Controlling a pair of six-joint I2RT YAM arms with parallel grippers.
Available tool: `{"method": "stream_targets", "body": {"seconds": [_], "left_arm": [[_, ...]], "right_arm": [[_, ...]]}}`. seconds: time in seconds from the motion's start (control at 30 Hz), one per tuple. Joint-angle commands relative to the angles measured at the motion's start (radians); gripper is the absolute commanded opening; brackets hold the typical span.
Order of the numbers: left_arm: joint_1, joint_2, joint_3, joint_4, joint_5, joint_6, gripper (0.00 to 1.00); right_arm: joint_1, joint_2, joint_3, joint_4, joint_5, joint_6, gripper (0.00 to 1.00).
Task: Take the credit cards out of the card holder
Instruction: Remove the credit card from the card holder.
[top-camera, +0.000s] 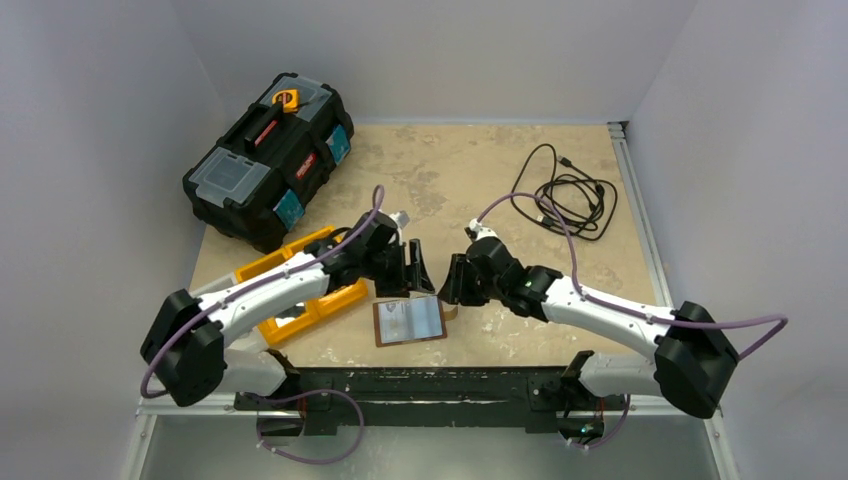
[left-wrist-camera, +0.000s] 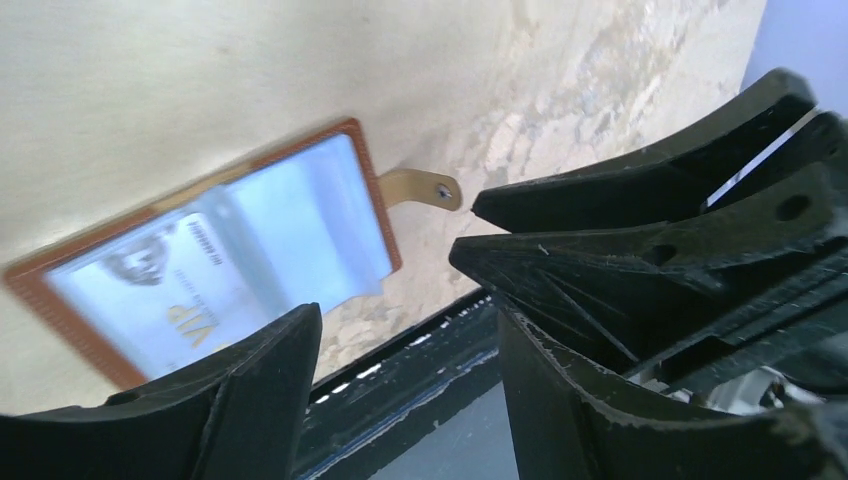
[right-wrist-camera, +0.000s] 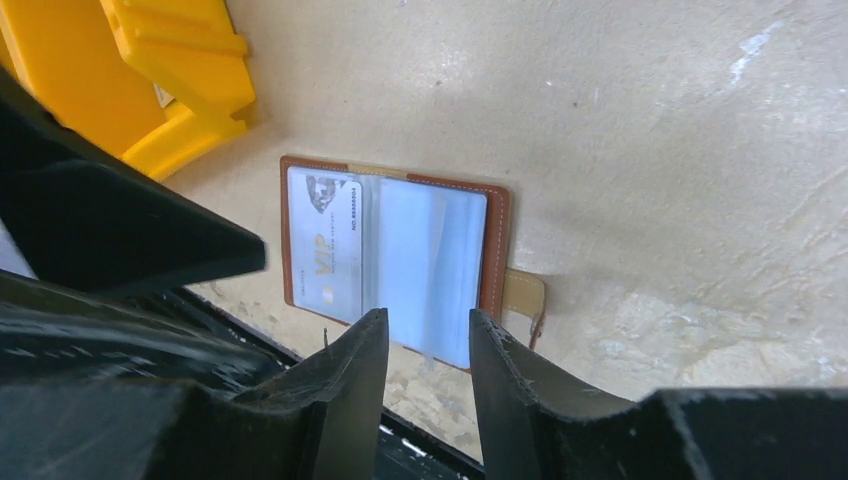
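The card holder (top-camera: 409, 321) lies open and flat near the table's front edge, pale blue inside with a brown border. A pale credit card (right-wrist-camera: 325, 250) marked VIP sits in its left pocket, and the snap tab (left-wrist-camera: 425, 188) sticks out to the right. My left gripper (top-camera: 415, 270) hangs just behind the holder, open and empty; in its wrist view (left-wrist-camera: 405, 320) the holder (left-wrist-camera: 210, 260) lies up and to the left. My right gripper (top-camera: 455, 280) hovers close beside it, jaws slightly apart with nothing between them (right-wrist-camera: 428, 318), above the holder's (right-wrist-camera: 430, 250) back right corner.
A yellow tray (top-camera: 300, 290) sits left of the holder, under my left arm. A black toolbox (top-camera: 270, 160) stands at the back left. A coiled black cable (top-camera: 565, 195) lies at the back right. The two grippers nearly touch each other.
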Motion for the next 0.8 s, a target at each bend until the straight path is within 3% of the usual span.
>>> {"method": "stream_targets", "body": {"seconds": [0.0, 0.27, 0.47, 0.77], "left_arm": [[0.051, -0.101, -0.040, -0.127, -0.114, 0.015, 0.62], [0.085, -0.161, -0.165, -0.135, -0.158, 0.014, 0.34], [0.097, -0.131, -0.208, -0.099, -0.168, 0.004, 0.20], [0.100, -0.067, -0.227, -0.057, -0.173, 0.006, 0.12]], "right_arm": [[0.027, 0.048, 0.039, 0.101, -0.065, 0.009, 0.35], [0.104, 0.196, 0.108, 0.208, -0.127, 0.038, 0.32], [0.111, 0.310, 0.115, 0.312, -0.197, 0.062, 0.29], [0.111, 0.402, 0.090, 0.383, -0.240, 0.076, 0.28]]}}
